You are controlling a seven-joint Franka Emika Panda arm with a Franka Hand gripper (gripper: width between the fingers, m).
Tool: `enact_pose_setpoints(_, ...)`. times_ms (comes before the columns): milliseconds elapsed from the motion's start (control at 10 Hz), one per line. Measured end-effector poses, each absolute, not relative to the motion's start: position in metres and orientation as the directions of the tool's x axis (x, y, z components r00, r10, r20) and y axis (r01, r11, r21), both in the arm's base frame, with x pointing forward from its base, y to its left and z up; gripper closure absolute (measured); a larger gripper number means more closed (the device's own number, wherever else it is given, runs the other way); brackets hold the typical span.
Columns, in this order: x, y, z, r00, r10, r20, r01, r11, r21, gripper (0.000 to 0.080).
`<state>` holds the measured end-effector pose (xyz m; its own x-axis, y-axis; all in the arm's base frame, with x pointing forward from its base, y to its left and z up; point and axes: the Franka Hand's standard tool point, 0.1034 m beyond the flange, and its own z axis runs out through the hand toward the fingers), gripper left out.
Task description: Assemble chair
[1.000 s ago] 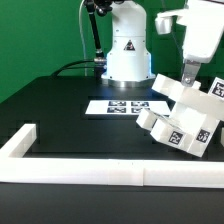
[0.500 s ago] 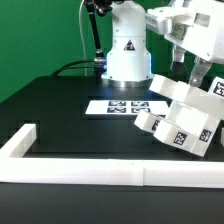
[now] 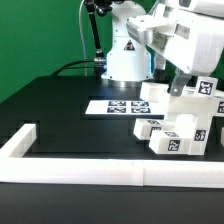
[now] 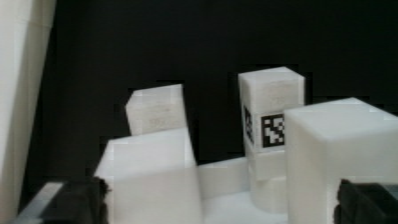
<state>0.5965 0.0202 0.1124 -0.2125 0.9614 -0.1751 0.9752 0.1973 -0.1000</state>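
Observation:
The chair [image 3: 185, 125] is a chunky white assembly of tagged blocks and posts resting on the black table at the exterior view's right. My gripper [image 3: 180, 88] hangs directly over its upper part, with a finger hiding part of the chair. In the wrist view the gripper [image 4: 217, 205] is open. Its dark fingertips [image 4: 71, 200] stand wide apart, one on each side of the chair's white blocks [image 4: 169, 170]. Two white posts rise beyond them, and one carries a tag [image 4: 274, 128]. I cannot tell whether the fingers touch the blocks.
The marker board [image 3: 118, 105] lies flat in front of the robot base [image 3: 125, 55]. A long low white border rail [image 3: 100, 172] runs along the table's near edge and turns back at the exterior view's left. The same rail shows as a white strip [image 4: 18, 90] in the wrist view.
The chair assembly was tilted up on one edge and now sits level and lower on the table. The arm has swung toward the exterior view's left, over the chair.

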Motion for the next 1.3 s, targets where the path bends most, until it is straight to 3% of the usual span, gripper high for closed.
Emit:
enact_pose_setpoints(200,0.595,0.01,0.104,-0.199,0.964,-0.174,0.977,0.181,-0.113,0.0151)
enact_pose_setpoints(500,0.597,0.007,0.108,-0.188,0.966,-0.176,0.979,0.171,-0.107,0.0151)
enact_pose_setpoints(1100,0.602,0.039,0.145,-0.098,0.978,-0.186,0.994,0.088,-0.065,0.0151)
enact_pose_setpoints(1300,0.606,0.057,0.153,0.052,0.979,-0.196,0.997,-0.061,-0.042,0.0151)
